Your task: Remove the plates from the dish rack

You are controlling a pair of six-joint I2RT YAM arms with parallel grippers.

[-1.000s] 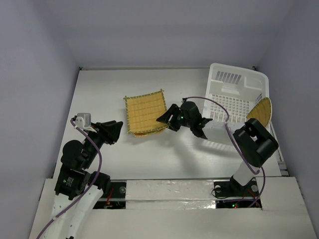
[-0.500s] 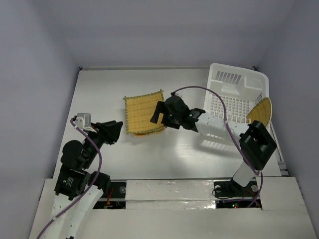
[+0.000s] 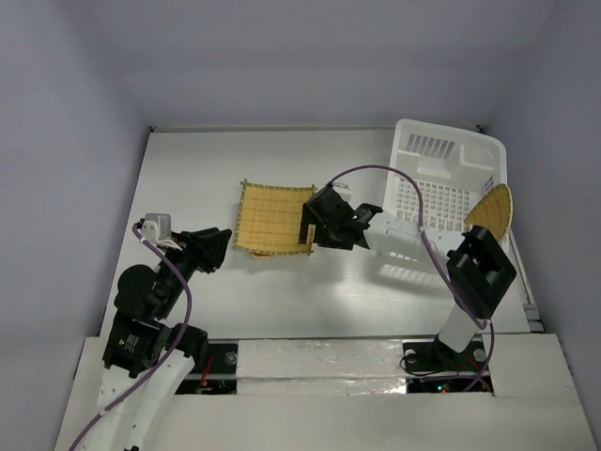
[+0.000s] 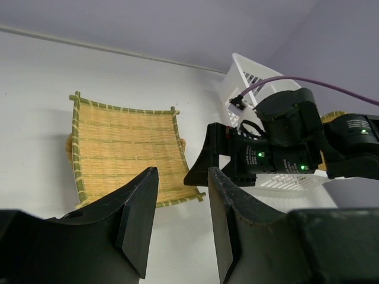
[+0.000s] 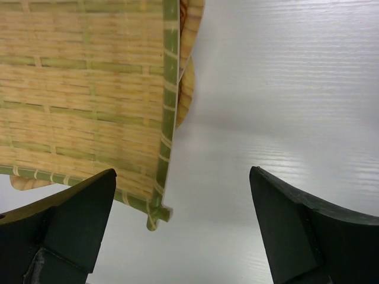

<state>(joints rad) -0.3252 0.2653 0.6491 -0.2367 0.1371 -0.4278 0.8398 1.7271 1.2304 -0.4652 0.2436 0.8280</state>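
Note:
A large rectangular mat-like plate point(image 3: 272, 218) lies on the table over another wicker plate whose rim point(image 3: 286, 252) pokes out beneath it. My right gripper point(image 3: 308, 225) is open and empty at the mat's right edge. In the right wrist view the mat's green-bound corner point(image 5: 83, 89) sits between the fingers, with the lower plate's rim point(image 5: 190, 89) beside it. A fan-shaped plate point(image 3: 490, 209) stands at the right side of the white dish rack point(image 3: 446, 178). My left gripper point(image 3: 214, 249) is open and empty, left of the mat point(image 4: 124, 148).
The rack stands at the back right against the wall. Grey walls close in the table on three sides. The right arm's purple cable point(image 3: 394, 178) arcs over the rack's near-left corner. Bare white table point(image 3: 310, 291) lies in front of the mat.
My right gripper turned the mat square and now stands open at its edge. The mat has turned and settled flat on the lower plate. The left arm has not moved.

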